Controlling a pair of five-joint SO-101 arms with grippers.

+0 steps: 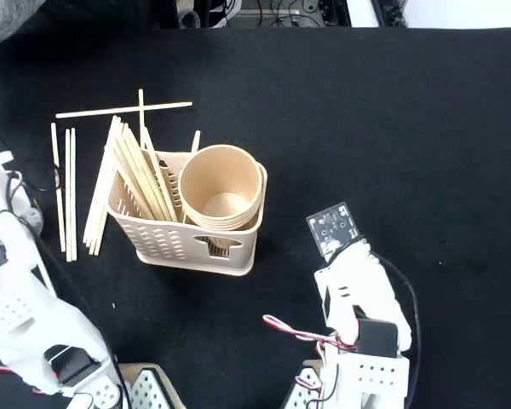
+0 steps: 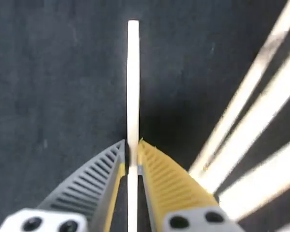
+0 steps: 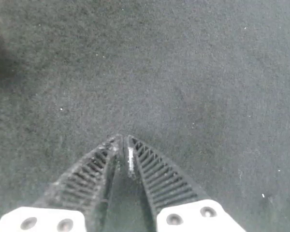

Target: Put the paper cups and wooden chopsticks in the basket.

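Your left gripper (image 2: 132, 150) is clamped on one chopstick (image 2: 133, 82). The grey finger and the yellow finger press it from both sides, and the stick runs straight out past their tips over the black table (image 2: 48, 72). Near it you see other loose chopsticks (image 2: 251, 125) lying on the cloth at an angle to it; they are blurred.

In the high view, the basket (image 1: 183, 243) stands a little left of the middle of the table. The paper cups (image 1: 224, 183) are stacked one inside the other and stand upright in its right part. A bundle of chopsticks (image 1: 145, 175) leans in its left part, with the upper ends reaching out over the far rim.

More sticks are outside the basket. A slanted group (image 1: 98, 204) lies just beside its left wall. Three parallel sticks (image 1: 68, 196) lie further to the left. One long stick (image 1: 123, 109) lies across the table beyond the basket, and a short stick (image 1: 140, 98) crosses it.

Your left arm (image 1: 17, 298) is at the left edge of the table, close to the three parallel sticks. From above you cannot tell which stick it holds.

Your right arm (image 1: 362, 298) is to the right of the basket and apart from it. The jaws of the right gripper (image 3: 122, 141) are together with nothing between them, over bare cloth.
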